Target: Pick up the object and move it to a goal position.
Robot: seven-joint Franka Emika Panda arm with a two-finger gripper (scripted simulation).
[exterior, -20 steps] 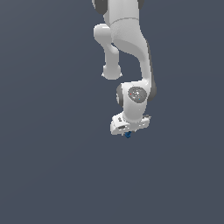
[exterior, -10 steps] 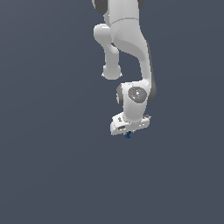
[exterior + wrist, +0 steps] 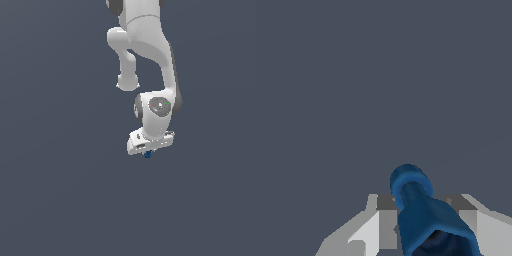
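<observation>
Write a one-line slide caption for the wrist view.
Blue object held between the gripper jaws above a plain grey surface.

The arm (image 3: 150, 55) comes down from the top of the exterior view, a little to the exterior view's right of centre, with bare floor (image 3: 55, 190) all around it. The gripper (image 3: 148, 153) sits at the arm's low end, pointing down. The object (image 3: 147, 155) pokes out just beneath the gripper, touching it.

In the wrist view the object (image 3: 423, 215) stands between the two fingers (image 3: 383, 220), one close on each side, and its far end reaches out past their tips. Beyond it lies only floor (image 3: 356, 75).
</observation>
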